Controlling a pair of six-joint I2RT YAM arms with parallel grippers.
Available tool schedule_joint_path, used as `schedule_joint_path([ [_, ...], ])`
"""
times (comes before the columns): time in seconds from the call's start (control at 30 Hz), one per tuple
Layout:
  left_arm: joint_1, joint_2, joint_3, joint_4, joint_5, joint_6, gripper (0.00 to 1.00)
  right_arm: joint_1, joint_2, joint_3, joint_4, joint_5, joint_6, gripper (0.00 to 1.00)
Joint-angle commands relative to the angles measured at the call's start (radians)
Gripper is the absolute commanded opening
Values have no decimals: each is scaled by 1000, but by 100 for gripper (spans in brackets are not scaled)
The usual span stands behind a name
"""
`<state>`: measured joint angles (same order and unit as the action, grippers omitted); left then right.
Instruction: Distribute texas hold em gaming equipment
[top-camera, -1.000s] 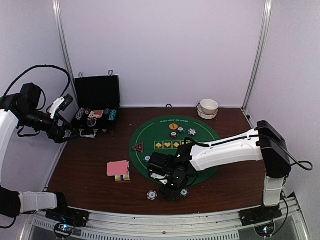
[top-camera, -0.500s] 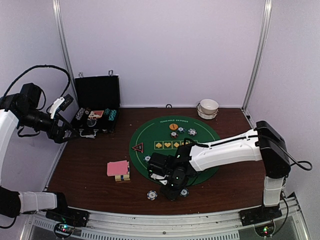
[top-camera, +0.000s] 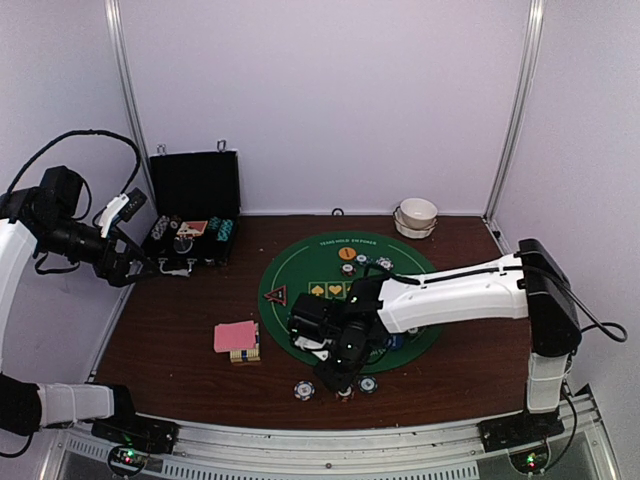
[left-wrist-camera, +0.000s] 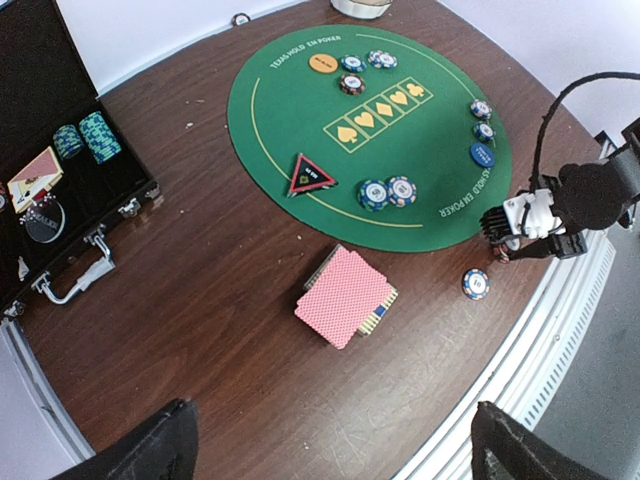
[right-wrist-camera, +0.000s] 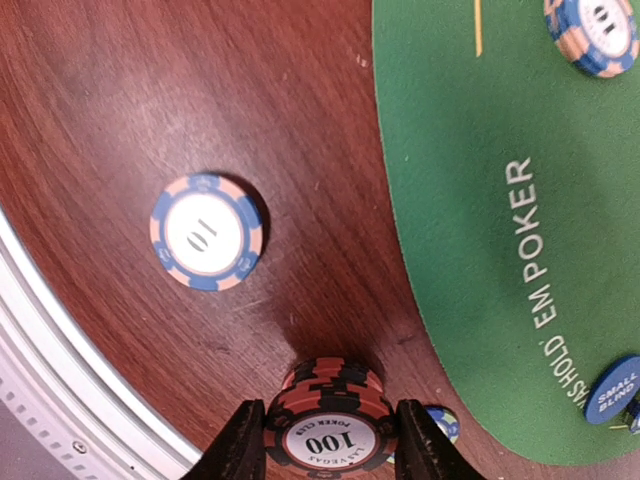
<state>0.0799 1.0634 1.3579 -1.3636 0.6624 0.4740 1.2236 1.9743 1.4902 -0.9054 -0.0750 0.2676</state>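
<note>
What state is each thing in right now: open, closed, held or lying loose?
black case: open, lid upright
left gripper: open, empty
right gripper: shut on red chip stack
blue chip: lying flat, loose on the table
card deck: face down, untouched

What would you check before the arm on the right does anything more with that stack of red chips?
1. Right pincer closed on both sides of the red 100 chip stack: ok.
2. Stack lifted off the wooden table: cannot tell.
3. Blue 10 chip apart from the fingers: ok.
4. Bare felt on the green poker mat beside it: ok.
5. Left pincer open and empty: ok.
</note>
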Motion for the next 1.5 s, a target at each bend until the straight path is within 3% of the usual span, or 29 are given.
schedule_joint_path([
  [0.0,8,-12,12,-5,17,6,98,-12,-37,70,-52,57,-4,38],
  [0.13,8,-13,13,-4,18,7,98,-57,-15,121,-53,70,25,31],
  [0.4,8,-24,9,-3,10,8,98,-142,49,213,-19,81,52,31],
  [0.8,8,-14,10,-3,20,14,98,-140,176,230,53,13,88,34],
  [1.47,8,-3,12,-2,38,11,98,-144,253,256,152,94,167,37],
])
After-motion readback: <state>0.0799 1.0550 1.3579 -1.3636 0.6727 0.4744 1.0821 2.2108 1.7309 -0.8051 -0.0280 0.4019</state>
